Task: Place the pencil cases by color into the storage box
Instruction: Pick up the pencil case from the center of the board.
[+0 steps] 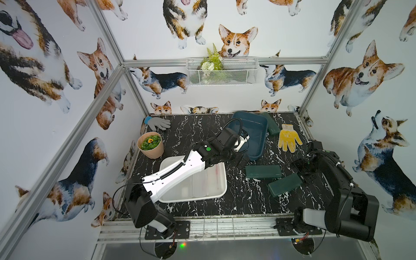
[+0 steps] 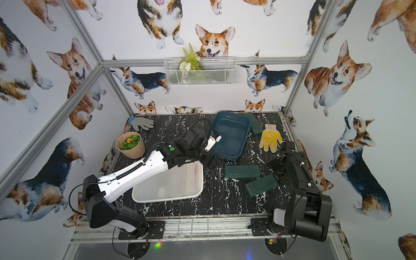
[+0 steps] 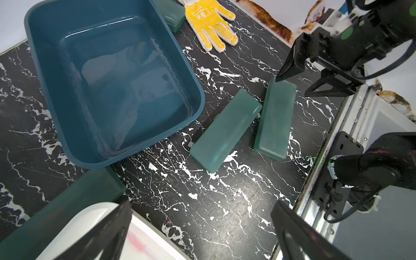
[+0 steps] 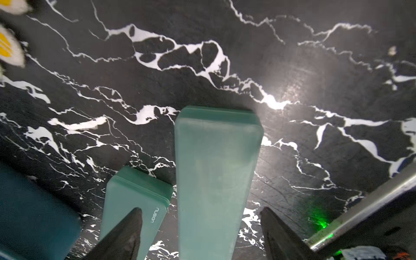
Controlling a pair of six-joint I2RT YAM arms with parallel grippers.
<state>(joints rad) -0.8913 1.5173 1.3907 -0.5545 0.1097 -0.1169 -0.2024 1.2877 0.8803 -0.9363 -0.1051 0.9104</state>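
Right side of the black, white-veined tabletop (image 1: 247, 202): my right claw (image 4: 201, 210) hangs with jaws spread wide either side of a matte, dark green pencil case (image 4: 216, 171), gripping nothing. The flat, round-cornered slab slants lengthwise from near-left to far-right. A second green case (image 1: 263, 171) lies just beside it, long axis left to right. A third case (image 1: 271, 126) sits just beside the far-right wall of the glossy teal storage box (image 3: 112, 90). My left claw (image 3: 202, 202) gapes fully, empty, between that and the white box (image 1: 191, 200).
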